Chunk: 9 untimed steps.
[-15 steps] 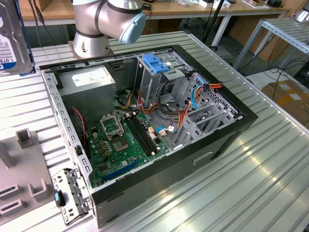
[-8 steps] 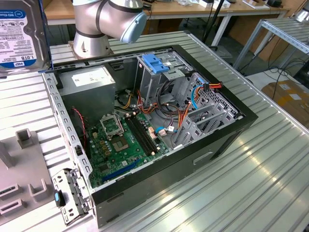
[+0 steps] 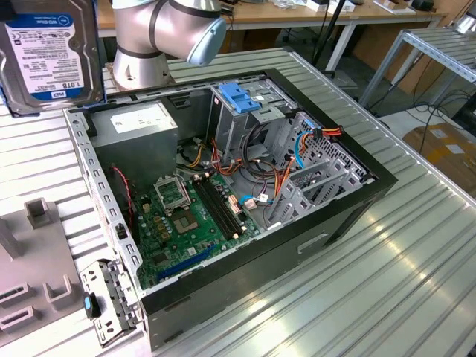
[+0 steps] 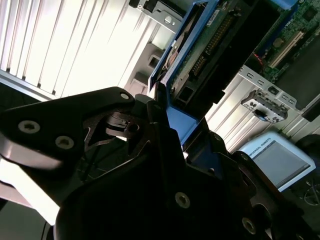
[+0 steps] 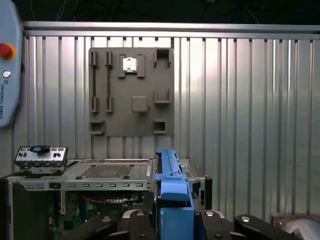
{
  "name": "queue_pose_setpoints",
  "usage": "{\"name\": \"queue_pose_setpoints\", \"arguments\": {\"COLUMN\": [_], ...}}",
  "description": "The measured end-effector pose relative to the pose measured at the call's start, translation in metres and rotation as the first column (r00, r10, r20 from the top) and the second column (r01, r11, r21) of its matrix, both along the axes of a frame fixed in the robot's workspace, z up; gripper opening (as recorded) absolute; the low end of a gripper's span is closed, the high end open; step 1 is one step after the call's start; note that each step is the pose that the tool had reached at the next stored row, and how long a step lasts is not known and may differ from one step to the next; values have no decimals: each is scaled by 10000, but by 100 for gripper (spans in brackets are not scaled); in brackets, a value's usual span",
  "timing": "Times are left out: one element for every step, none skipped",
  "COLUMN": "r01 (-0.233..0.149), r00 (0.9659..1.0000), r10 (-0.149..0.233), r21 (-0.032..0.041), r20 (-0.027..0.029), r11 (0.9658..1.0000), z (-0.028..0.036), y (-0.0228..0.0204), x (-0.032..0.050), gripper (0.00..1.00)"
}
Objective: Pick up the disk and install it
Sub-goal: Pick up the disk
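The disk [image 3: 48, 52] is a silver hard drive with a white-and-blue label. It is held up in the air at the exterior view's upper left, beyond the back corner of the open computer case [image 3: 349, 216]. In both wrist views its bright blue carrier rail [image 5: 172, 187] sits between the black fingers of my gripper [image 5: 172, 220], which is shut on it. In the second wrist view the disk's circuit-board underside [image 4: 215, 45] stretches away from the gripper [image 4: 175, 135].
Inside the case stands a tall metal drive cage with a blue latch piece [image 3: 242, 97], beside the motherboard [image 3: 190, 216] and cable bundles. A grey fixture plate [image 5: 132, 92] lies on the ribbed metal table. A small metal bracket [image 3: 100, 301] stands at the case's front corner.
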<state>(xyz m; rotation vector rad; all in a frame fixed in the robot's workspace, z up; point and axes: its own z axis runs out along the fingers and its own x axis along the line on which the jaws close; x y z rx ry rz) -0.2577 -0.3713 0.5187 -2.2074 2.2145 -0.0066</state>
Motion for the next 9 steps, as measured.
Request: {"name": "queue_pose_setpoints", "arguments": {"r01": [-1,-1,-1,0,0,0,0,-1,0], "r00": [10000,10000,10000,10000,10000,10000,10000,10000,10000], "r10": [1,1,1,0,0,0,0,1,0], "r21": [-1,0,-1,-1,-1,0,0,-1,-1], "r20": [-1,1,0,0,0,1,0,0,0], "r11": [10000,10000,10000,10000,10000,10000,10000,10000,10000], "z": [0,0,0,0,0,0,0,0,0], "y": [0,0,0,0,0,0,0,0,0], "x": [33,66,120,155,193,231,268,303,342], "gripper": [37,37,37,37,37,37,37,37,37]}}
